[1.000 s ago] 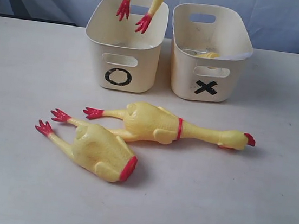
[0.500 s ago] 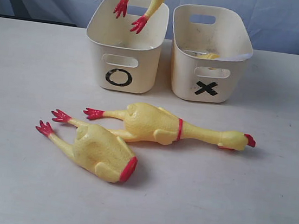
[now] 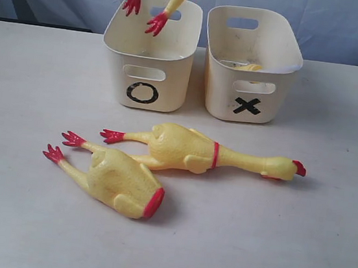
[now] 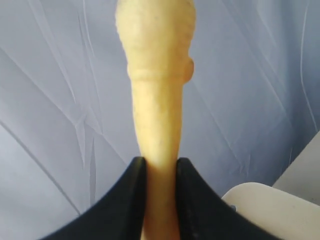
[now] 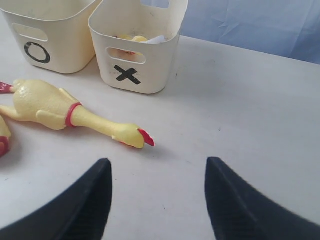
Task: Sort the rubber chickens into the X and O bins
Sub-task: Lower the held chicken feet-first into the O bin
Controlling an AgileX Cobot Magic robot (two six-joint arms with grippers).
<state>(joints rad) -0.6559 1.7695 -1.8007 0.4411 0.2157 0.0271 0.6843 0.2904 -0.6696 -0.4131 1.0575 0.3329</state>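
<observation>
One chicken (image 3: pixel 157 23) (body cropped) dangles feet over O bin (image 3: pixel 173 74).

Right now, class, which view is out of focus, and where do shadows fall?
Left wrist view: the held chicken is close and blurred. Exterior view: even light, faint shadows beside the headless chicken and whole chicken. Right wrist view: X bin sharp.

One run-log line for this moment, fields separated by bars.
left gripper: shut on hanging chicken, feet above O bin | right gripper: open, empty | whole chicken, headless body: on table
</observation>
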